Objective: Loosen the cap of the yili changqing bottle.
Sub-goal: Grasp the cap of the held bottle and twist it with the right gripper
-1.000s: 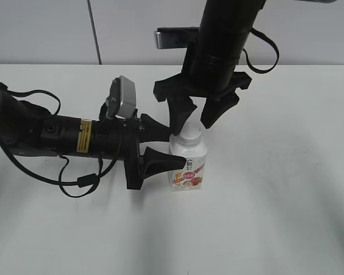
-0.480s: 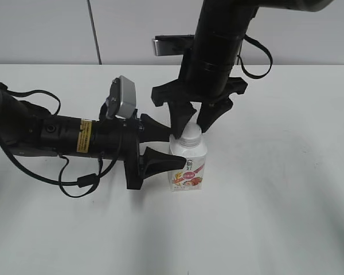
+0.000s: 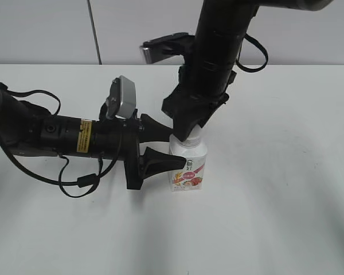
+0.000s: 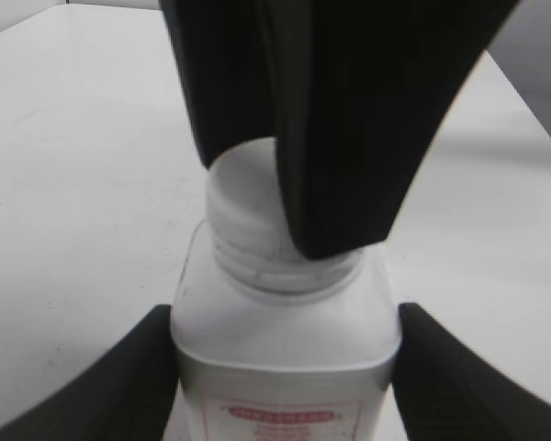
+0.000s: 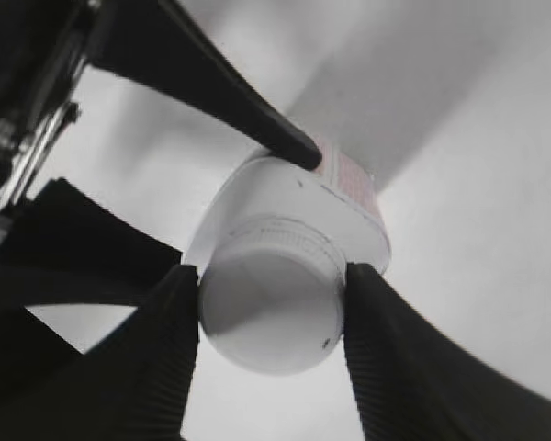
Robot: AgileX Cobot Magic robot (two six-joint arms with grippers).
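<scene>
The yili changqing bottle, white with a red-pink fruit label, stands upright on the white table. My left gripper comes in from the left and is shut on the bottle's body; its two black fingers press both sides in the left wrist view. My right gripper comes down from above and is shut on the white ribbed cap, one finger on each side of it. In the left wrist view the cap is partly hidden behind the right gripper's fingers. The bottle's shoulder also shows in the right wrist view.
The left arm lies low across the left of the table with loose black cables around it. The right arm stands over the bottle. A pale wall runs behind the table's far edge.
The right gripper's fingers stood spread apart around the cap; they have closed onto it and the wrist has turned, its camera swinging left. The left gripper and bottle have not moved.
</scene>
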